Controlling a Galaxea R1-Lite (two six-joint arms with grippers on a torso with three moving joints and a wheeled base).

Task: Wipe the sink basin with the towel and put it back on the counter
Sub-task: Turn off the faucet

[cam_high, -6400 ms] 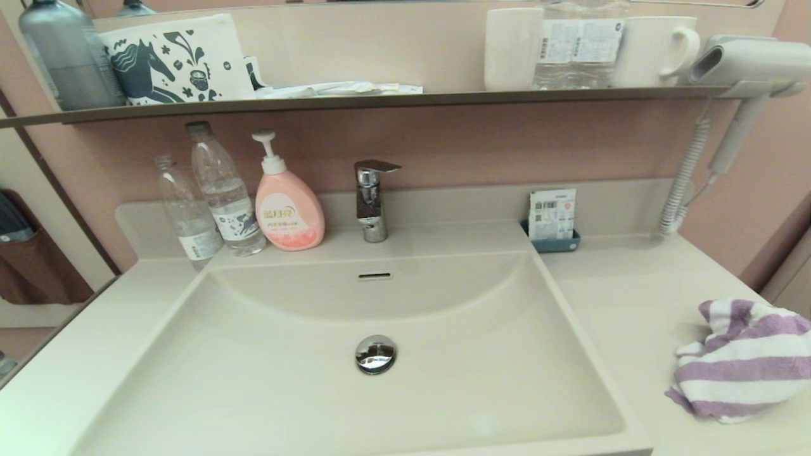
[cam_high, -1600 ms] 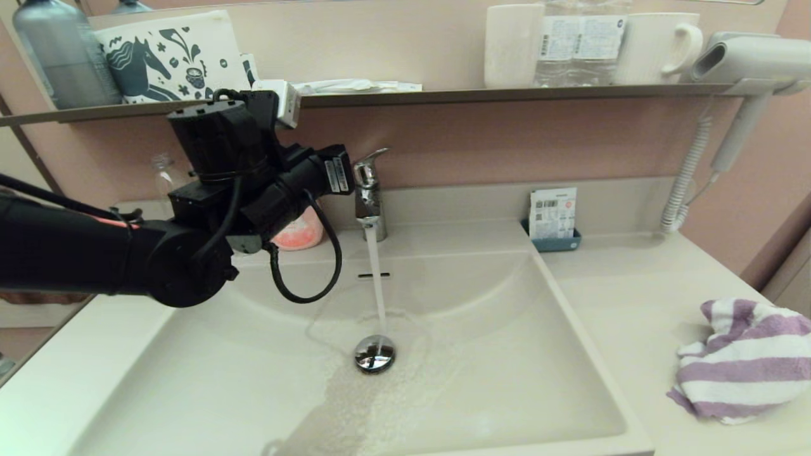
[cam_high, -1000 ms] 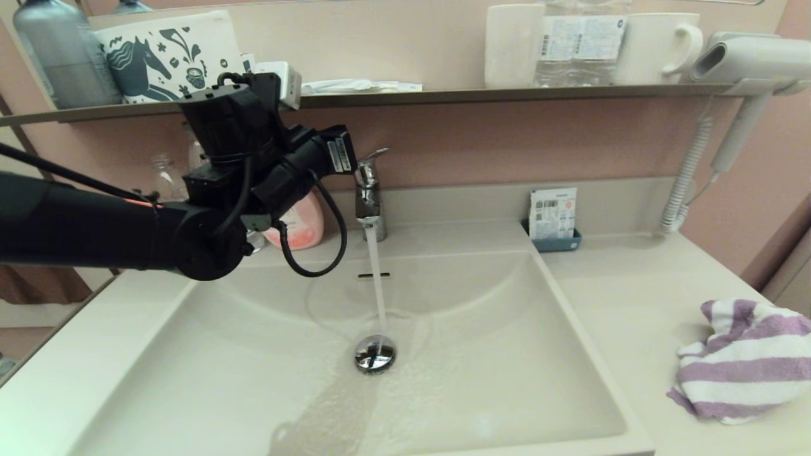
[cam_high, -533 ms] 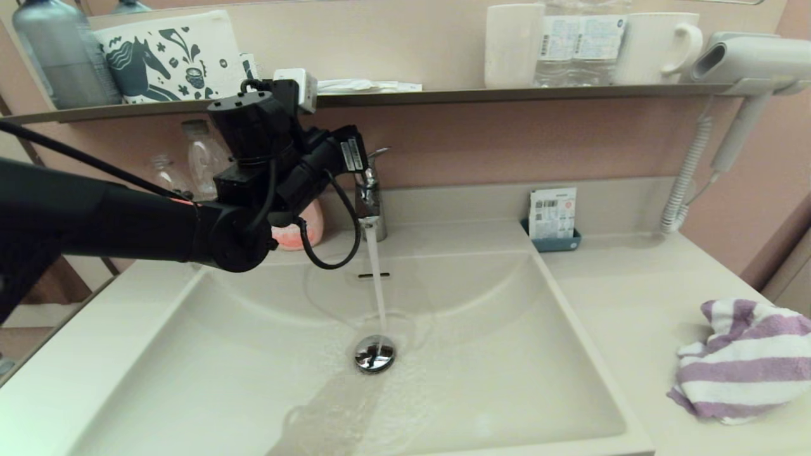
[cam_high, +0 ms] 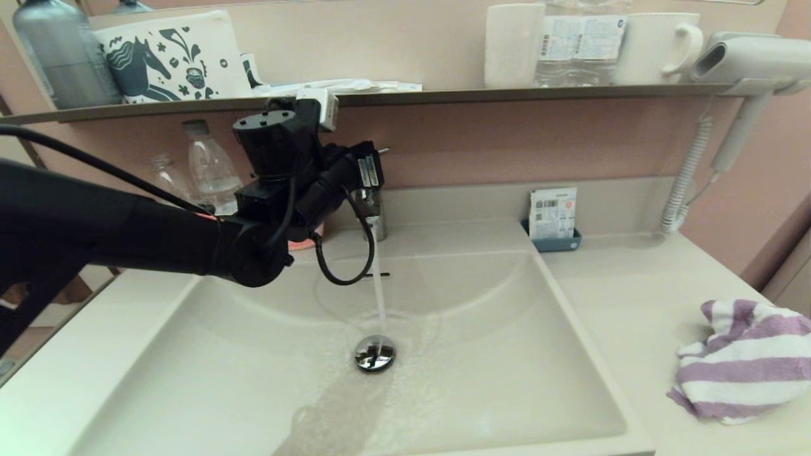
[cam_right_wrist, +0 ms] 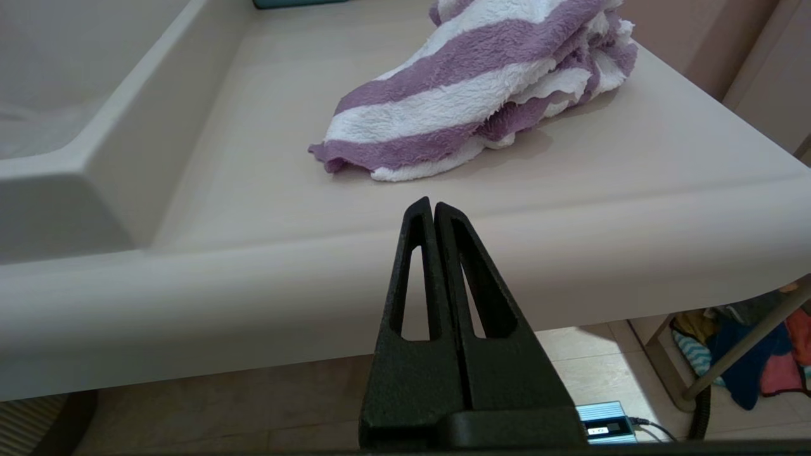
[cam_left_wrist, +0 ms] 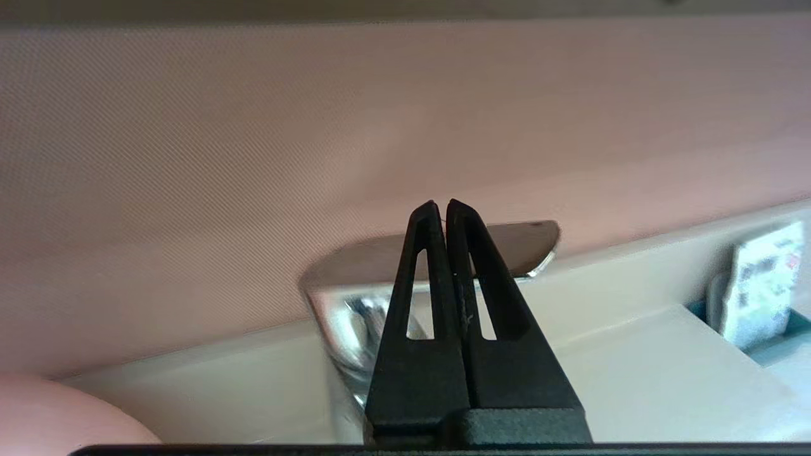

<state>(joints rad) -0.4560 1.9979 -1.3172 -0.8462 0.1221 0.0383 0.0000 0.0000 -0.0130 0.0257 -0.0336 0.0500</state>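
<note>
The cream sink basin [cam_high: 507,386] is wet, with water running from the chrome faucet [cam_high: 375,223] onto the drain plug [cam_high: 375,353]. My left gripper [cam_left_wrist: 441,206] is shut and empty, its tips just above the faucet lever [cam_left_wrist: 526,244]. In the head view the left wrist [cam_high: 298,171] covers the lever. The purple and white striped towel [cam_high: 747,361] lies bunched on the counter [cam_high: 633,297] at the right. My right gripper [cam_right_wrist: 433,204] is shut and empty, below the counter's front edge [cam_right_wrist: 253,266], short of the towel [cam_right_wrist: 481,95].
Two clear bottles [cam_high: 209,168] and a pink soap bottle [cam_high: 304,244], mostly hidden, stand behind the left arm. A blue tray with a packet [cam_high: 553,218] sits at the back. The dark wall shelf [cam_high: 507,95] runs just above the left wrist. A hair dryer [cam_high: 741,63] hangs at the right.
My left arm has moved right, bringing the shut gripper over the faucet lever. The water keeps running. The towel and right gripper have not moved.
</note>
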